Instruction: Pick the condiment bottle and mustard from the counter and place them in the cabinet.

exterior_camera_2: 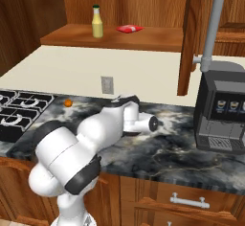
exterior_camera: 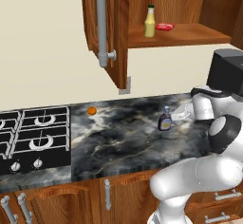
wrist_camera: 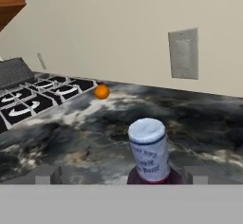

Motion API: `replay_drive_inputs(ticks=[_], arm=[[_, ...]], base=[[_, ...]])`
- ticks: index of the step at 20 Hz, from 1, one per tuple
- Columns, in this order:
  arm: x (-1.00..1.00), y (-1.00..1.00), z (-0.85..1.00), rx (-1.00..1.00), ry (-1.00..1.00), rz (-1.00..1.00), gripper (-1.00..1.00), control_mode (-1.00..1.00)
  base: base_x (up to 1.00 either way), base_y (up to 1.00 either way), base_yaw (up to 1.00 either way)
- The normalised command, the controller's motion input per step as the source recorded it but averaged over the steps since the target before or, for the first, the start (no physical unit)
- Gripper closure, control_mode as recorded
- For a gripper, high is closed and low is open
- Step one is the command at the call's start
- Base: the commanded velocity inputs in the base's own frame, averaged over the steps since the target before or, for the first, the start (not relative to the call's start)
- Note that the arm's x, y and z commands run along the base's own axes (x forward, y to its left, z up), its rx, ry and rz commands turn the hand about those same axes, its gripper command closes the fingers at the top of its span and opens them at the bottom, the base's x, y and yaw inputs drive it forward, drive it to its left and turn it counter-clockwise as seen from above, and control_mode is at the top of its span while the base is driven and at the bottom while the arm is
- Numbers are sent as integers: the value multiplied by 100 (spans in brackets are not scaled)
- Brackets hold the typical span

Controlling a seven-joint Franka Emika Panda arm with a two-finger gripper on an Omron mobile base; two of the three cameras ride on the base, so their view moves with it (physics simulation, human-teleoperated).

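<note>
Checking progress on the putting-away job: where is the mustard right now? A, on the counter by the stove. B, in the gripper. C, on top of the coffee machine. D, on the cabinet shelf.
D: the mustard stands upright on the open cabinet shelf beside a red packet.

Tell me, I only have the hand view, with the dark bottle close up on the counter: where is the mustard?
Observer: The mustard stands upright on the cabinet shelf.
Operator: Is the cabinet open?
Observer: Yes, its door is swung wide open.
Operator: Anything else on that shelf?
Observer: A small red packet lies beside the mustard, not touching it.
</note>
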Motion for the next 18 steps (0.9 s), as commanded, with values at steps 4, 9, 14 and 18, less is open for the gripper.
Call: replay_drive_inputs(ticks=[4, 9, 14, 18], arm=[[12, 21, -13, 2, 0, 6, -100, -100], [10, 4, -12, 0, 0, 1, -100, -100], [16, 3, -5, 0, 0, 0, -100, -100], [2, 2, -2, 0, 0, 0, -100, -100]], base=[[0, 0, 0], [0, 0, 0], [0, 0, 0], [0, 0, 0]])
